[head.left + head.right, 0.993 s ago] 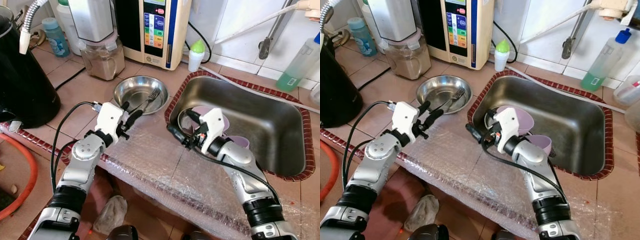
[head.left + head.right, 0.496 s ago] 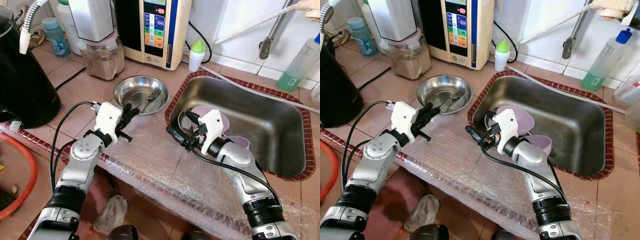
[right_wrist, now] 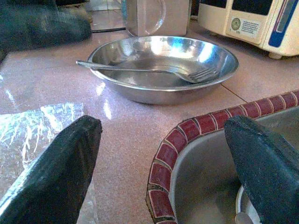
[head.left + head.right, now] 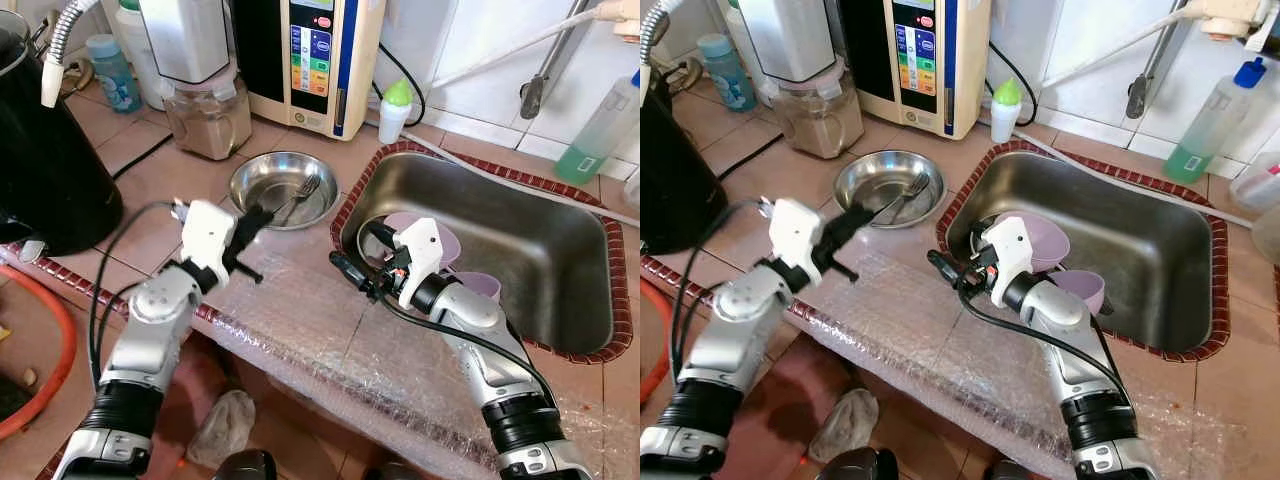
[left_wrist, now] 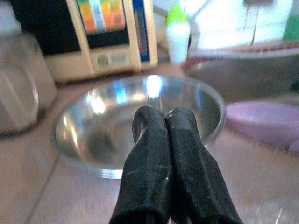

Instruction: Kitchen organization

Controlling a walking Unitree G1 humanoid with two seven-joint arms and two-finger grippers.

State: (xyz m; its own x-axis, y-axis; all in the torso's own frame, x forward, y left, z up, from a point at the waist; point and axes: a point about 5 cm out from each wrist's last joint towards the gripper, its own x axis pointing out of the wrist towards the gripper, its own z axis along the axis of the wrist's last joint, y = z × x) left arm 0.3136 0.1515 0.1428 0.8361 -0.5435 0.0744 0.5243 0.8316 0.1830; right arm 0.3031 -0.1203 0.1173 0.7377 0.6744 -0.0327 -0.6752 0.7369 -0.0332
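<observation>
Left pincer [image 4: 256,217], fingers pressed together empty, sat nearest fork [image 4: 298,199] handle; fork ran diagonally across steel bowl [image 4: 283,187], straight ahead. Right pincer [image 4: 352,250] wide, over sink [image 4: 560,240] edge.

Left claw [image 4: 254,217] beside steel bowl [image 4: 283,189]; fork [image 4: 297,198] inside.

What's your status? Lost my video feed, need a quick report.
Left gripper shut, empty, at the steel bowl's near rim. Right gripper open, empty, over the sink edge. Fork lies in the bowl. Nothing in the way.
</observation>
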